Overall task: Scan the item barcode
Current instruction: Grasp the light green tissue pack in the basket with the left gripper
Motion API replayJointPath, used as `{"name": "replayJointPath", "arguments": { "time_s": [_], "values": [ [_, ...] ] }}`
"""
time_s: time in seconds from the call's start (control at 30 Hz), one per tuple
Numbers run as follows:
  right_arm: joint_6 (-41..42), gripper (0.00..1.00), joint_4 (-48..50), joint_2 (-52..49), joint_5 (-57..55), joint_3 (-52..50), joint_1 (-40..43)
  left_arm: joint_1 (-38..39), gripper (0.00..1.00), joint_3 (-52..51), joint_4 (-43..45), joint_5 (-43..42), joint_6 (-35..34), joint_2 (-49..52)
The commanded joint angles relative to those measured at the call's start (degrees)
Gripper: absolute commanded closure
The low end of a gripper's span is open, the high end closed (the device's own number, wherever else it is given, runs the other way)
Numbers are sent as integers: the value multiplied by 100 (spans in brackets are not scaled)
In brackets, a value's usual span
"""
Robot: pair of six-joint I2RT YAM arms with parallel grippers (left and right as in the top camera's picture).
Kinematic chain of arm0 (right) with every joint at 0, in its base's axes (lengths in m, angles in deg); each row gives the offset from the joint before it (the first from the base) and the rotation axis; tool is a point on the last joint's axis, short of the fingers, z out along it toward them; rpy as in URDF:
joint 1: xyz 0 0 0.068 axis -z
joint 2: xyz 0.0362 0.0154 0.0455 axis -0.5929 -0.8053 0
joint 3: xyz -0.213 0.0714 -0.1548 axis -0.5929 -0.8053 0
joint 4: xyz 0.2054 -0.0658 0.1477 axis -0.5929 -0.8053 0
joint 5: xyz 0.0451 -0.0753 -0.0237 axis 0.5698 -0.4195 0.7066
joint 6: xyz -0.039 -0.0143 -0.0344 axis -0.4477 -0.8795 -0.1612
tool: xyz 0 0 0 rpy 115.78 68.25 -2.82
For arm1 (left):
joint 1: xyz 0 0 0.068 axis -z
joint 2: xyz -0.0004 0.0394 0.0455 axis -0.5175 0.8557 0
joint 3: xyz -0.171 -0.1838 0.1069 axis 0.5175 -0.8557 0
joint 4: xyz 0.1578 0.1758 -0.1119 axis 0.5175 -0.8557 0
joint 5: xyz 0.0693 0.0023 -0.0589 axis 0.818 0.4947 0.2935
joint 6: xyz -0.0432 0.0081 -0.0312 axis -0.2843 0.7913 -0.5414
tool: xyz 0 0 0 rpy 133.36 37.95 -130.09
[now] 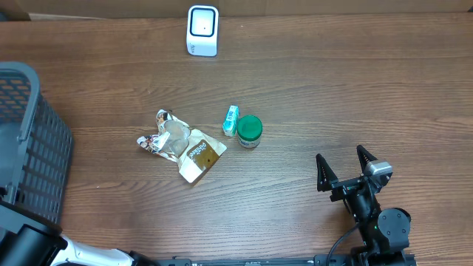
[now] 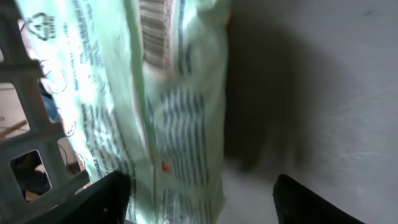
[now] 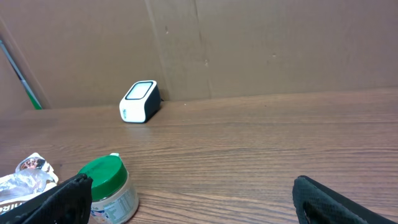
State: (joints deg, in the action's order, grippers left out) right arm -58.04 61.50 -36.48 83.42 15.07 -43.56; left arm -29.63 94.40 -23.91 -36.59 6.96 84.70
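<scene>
The left wrist view is filled by a pale green printed packet [image 2: 161, 106] with a barcode [image 2: 155, 31] near its top. My left gripper [image 2: 205, 205] is open. The packet's lower end lies between the jaws, close to the left finger [image 2: 106, 199] and well clear of the right one. The white scanner [image 1: 202, 29] stands at the table's far edge, also seen as the scanner [image 3: 138, 101] in the right wrist view. My right gripper [image 1: 341, 157] stands open and empty over the table's near right.
A dark mesh basket [image 1: 29, 140] sits at the left edge, and its wall [image 2: 31, 124] shows beside the packet. Mid-table lie a crumpled foil pouch [image 1: 181, 144], a small teal box [image 1: 231, 120] and a green-lidded jar [image 1: 249, 131].
</scene>
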Motion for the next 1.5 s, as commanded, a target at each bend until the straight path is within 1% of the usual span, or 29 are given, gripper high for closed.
{"name": "replayJointPath", "arguments": {
  "time_s": [0.0,0.07,0.1,0.17,0.27,0.37,0.43,0.57,0.6,0.63,0.67,0.7,0.73,0.83,0.93,1.07,1.2,1.47],
  "values": [
    [-11,0,24,39,-35,-20,20,-118,54,-55,20,96,-33,74],
    [-11,0,24,39,-33,-20,20,-116,64,-55,31,76,-33,74],
    [-11,0,24,39,-35,-20,20,-116,73,-55,44,52,-33,74],
    [-9,0,24,39,-35,-20,20,-105,96,-55,44,48,-33,74],
    [-11,0,22,39,-35,-20,20,-105,96,-48,15,-144,28,70],
    [-9,0,24,39,-35,-20,20,-101,96,138,-212,-446,101,-2],
    [-11,0,24,39,-35,-20,20,-101,96,503,-452,-817,101,-164],
    [-11,0,24,39,-35,-20,20,-103,96,815,-629,-933,131,-575],
    [-9,0,24,39,-35,-20,20,-105,92,815,-658,-933,173,-634],
    [-11,0,24,39,-35,-20,20,-107,77,813,-721,-925,251,-651],
    [-11,0,24,39,-35,-20,20,-107,55,807,-782,-817,337,-638],
    [-11,0,22,39,-35,-20,20,-107,47,780,-833,-664,334,-610],
    [-11,0,22,39,-35,-20,20,-107,36,684,-898,-417,334,-562],
    [-11,0,22,39,-35,-20,20,-118,32,365,-817,-321,334,-498],
    [-11,0,22,39,-35,-20,20,-116,29,-120,-396,-319,337,-481],
    [-11,0,24,39,-35,-20,20,-118,27,-708,275,-68,334,-481],
    [-9,0,24,39,-35,-20,20,-118,26,-986,566,269,330,-481],
    [-9,0,24,39,-35,-20,20,-118,27,-1294,1172,389,330,-481]
  ]
}}
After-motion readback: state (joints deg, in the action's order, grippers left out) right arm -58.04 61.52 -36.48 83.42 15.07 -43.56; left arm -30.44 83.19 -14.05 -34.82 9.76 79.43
